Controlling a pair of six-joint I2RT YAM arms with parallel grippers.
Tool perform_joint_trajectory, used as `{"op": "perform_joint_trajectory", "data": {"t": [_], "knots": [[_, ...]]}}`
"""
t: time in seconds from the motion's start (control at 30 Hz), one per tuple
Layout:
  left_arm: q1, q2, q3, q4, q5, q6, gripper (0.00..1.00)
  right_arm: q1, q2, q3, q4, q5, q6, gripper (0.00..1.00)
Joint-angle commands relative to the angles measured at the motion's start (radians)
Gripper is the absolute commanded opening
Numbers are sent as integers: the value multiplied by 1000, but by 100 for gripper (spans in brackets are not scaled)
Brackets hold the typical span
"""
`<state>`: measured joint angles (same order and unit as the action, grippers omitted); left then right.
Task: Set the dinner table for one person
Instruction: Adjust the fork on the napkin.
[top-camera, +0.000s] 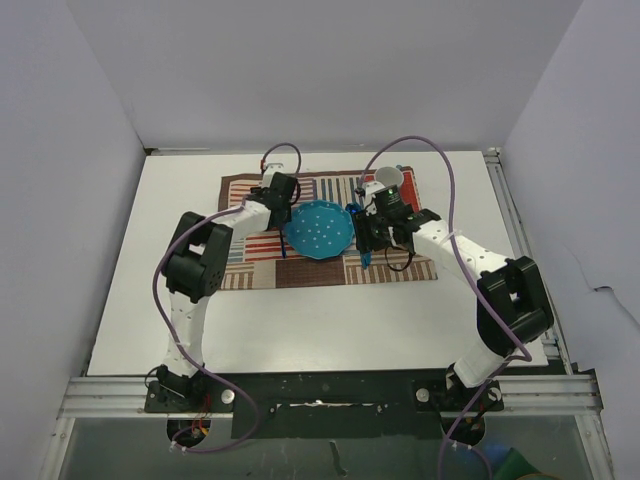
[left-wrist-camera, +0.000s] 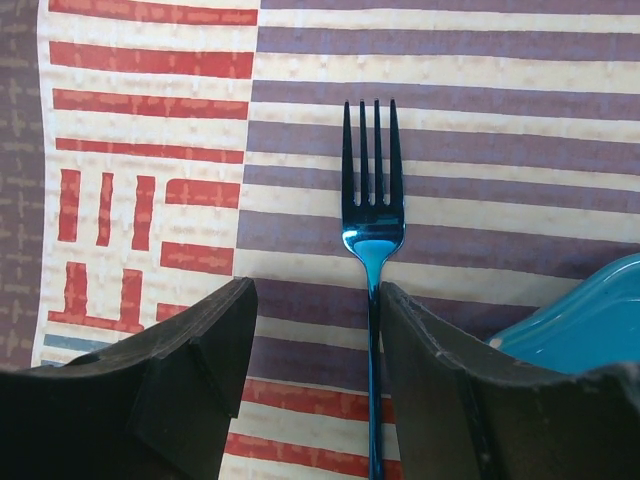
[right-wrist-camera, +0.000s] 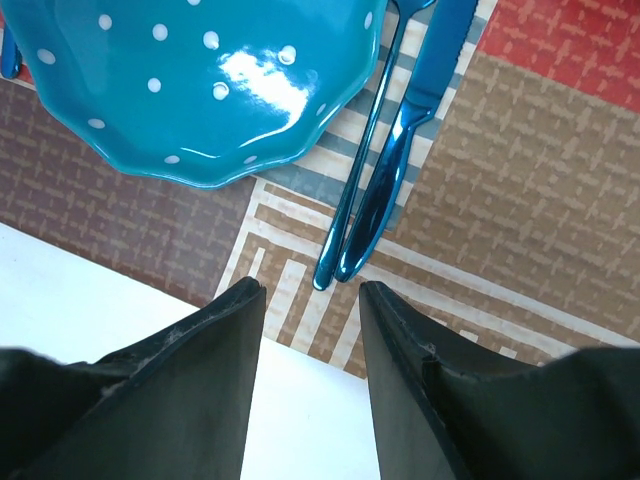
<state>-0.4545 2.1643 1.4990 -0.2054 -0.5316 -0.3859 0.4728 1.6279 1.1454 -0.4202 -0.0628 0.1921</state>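
The white dinner table (top-camera: 330, 320) carries a striped patchwork mat (top-camera: 395, 268). A blue dotted plate (top-camera: 318, 230) lies on the mat's middle. A blue fork (left-wrist-camera: 372, 220) lies on the mat left of the plate (left-wrist-camera: 590, 320), tines pointing away. My left gripper (left-wrist-camera: 315, 290) hangs open over the fork's handle, which runs along the inner side of the right finger. To the right of the plate (right-wrist-camera: 200, 80), a blue knife (right-wrist-camera: 420, 100) and a second blue handle (right-wrist-camera: 360, 150) lie side by side. My right gripper (right-wrist-camera: 310, 290) stands open just short of their handle ends, with nothing between its fingers.
A white cup (top-camera: 388, 177) stands on the mat's far right corner, behind my right gripper (top-camera: 375, 240). My left gripper (top-camera: 280, 215) is at the plate's left rim. Aluminium rails (top-camera: 520, 230) border the table; white walls enclose three sides.
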Motion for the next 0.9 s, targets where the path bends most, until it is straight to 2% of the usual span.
{"op": "perform_joint_trajectory", "data": {"t": [0.0, 0.57, 0.87], "knots": [[7, -13, -26, -27, -41, -11, 53, 7, -35, -3, 34, 15, 12, 44], [7, -91, -129, -25, -50, -24, 52, 8, -41, 11, 23, 18, 20, 44], [2, -126, -123, -42, -28, -28, 52, 8, -40, 14, 22, 10, 21, 44]]}}
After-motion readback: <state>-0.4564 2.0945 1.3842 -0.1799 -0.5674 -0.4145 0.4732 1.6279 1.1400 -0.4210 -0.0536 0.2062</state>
